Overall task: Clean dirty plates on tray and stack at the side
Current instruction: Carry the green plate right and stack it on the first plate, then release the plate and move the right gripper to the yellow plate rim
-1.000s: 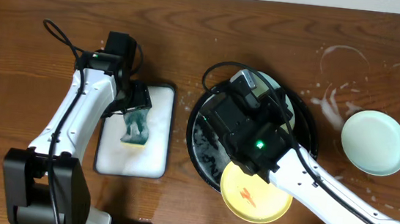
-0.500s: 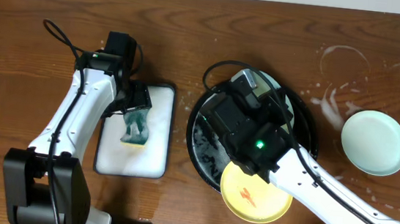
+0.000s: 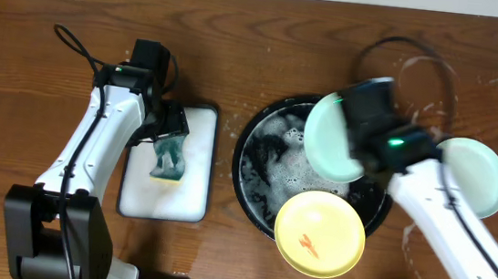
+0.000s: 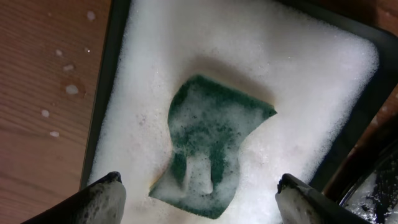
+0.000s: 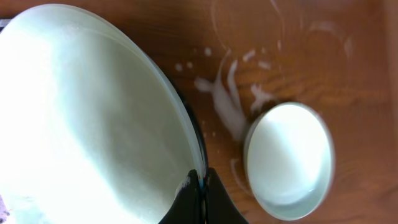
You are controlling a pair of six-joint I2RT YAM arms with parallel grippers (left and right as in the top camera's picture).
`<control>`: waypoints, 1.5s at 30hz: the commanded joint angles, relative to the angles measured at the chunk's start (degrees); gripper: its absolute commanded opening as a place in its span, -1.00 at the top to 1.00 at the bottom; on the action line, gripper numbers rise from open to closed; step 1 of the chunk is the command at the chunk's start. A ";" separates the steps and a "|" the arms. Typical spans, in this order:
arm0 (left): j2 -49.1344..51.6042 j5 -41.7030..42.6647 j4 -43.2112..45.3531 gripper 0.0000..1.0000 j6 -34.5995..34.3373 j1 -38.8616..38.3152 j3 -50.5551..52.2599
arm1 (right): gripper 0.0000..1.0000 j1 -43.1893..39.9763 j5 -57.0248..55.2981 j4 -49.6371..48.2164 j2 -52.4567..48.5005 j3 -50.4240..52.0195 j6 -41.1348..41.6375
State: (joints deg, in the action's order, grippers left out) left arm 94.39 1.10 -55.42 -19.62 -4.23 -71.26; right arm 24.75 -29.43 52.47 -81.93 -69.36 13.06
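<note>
Overhead camera. Black tray [image 3: 243, 183] sits mid-bench, foamy inside. Right arm [image 3: 435, 208] carries a mint-green plate [image 3: 330, 136] above the far-right part of the tray. The plate is tilted, so it reads as an oval, its long axis running far to near and leaning rightward at the near end. Yellow plate [image 3: 321, 222] lies flat and face up across the tray's near rim, with a red-orange smear [image 3: 309, 244] near its middle. Second mint-green plate [image 3: 476, 178] lies flat on the bench [image 3: 51, 1], right of the tray and apart from it, near white soap rings [image 3: 424, 79]. Left arm [image 3: 93, 143] reaches over a white rectangular tray [image 3: 162, 203] left of the black tray.

Left wrist camera. Left gripper [image 4: 199, 198] is spread wide, fingers [image 4: 102, 199] foam-coated. They stand either side of a green sponge [image 4: 208, 146] and clear of it. The sponge lies in suds, long axis upper right to lower left.

Right wrist camera. Right gripper [image 5: 202, 186] is pinching the rim of the mint-green plate, which fills the left of the frame, steeply tilted. The second mint-green plate lies flat on the bench beyond, beside soap splashes [image 5: 227, 99].
</note>
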 commanded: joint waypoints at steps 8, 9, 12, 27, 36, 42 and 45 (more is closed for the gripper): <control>-0.42 -0.72 -0.15 -0.61 -0.15 0.04 -0.31 | 0.98 -37.59 36.94 -0.15 5.33 -0.09 2.80; -0.42 -0.70 -0.15 -0.61 -0.15 0.04 -0.31 | 0.98 -41.13 37.86 -0.17 4.85 0.20 2.80; -0.42 -0.70 -0.17 -0.61 -0.15 0.04 -0.31 | 0.98 -50.97 38.97 -0.33 2.25 1.31 2.97; -0.42 -0.70 -0.17 -0.61 -0.15 0.04 -0.31 | 0.21 -68.48 41.51 -5.81 -11.98 5.73 4.52; -0.42 -0.70 -0.15 -0.61 -0.15 0.04 -0.31 | -0.12 -64.43 45.51 -6.34 -2.69 5.73 3.76; -0.42 -0.70 -0.17 -0.61 -0.15 0.04 -0.31 | 0.14 -51.30 47.95 -0.15 2.84 5.73 -1.55; -0.42 -0.70 -0.17 -0.61 -0.15 0.04 -0.31 | 0.10 -43.80 48.46 5.09 2.80 6.10 -3.91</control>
State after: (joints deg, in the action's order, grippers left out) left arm 94.39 1.08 -55.42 -19.62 -4.23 -71.26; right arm -26.79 16.58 53.49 -79.22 -63.59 13.98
